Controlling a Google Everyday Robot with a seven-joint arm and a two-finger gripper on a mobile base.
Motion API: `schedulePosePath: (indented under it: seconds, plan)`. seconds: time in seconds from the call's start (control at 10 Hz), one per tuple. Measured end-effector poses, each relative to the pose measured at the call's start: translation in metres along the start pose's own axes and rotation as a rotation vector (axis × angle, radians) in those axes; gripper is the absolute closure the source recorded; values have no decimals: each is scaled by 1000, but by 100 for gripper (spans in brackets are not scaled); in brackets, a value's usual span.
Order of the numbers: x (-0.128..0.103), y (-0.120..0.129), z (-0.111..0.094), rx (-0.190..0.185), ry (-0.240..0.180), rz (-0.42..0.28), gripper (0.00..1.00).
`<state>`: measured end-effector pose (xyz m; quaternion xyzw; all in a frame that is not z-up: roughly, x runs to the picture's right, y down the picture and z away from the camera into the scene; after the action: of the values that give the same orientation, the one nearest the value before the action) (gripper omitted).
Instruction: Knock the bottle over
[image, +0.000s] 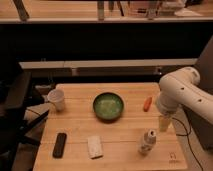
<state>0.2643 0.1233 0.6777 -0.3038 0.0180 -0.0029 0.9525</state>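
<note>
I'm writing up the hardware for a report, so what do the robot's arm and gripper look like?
The arm is smooth white, built of thick rounded tubular segments with a bulbous joint; no markings show. The gripper, a narrow cream-coloured piece at its end, hangs over the right side of the wooden table, close by the bottle.

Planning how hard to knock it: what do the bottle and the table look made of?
The bottle looks like plastic, probably: matte whitish-grey body, paler cap, mottled label. The table looks like pale wood with a matte finish: plank seams show. The gripper hangs just above and behind the bottle, not touching it.
</note>
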Motion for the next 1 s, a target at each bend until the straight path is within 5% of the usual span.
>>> schedulePosePath:
  seconds: [1.0]
  plan:
    - [-9, 9, 3, -30, -4, -18, 20]
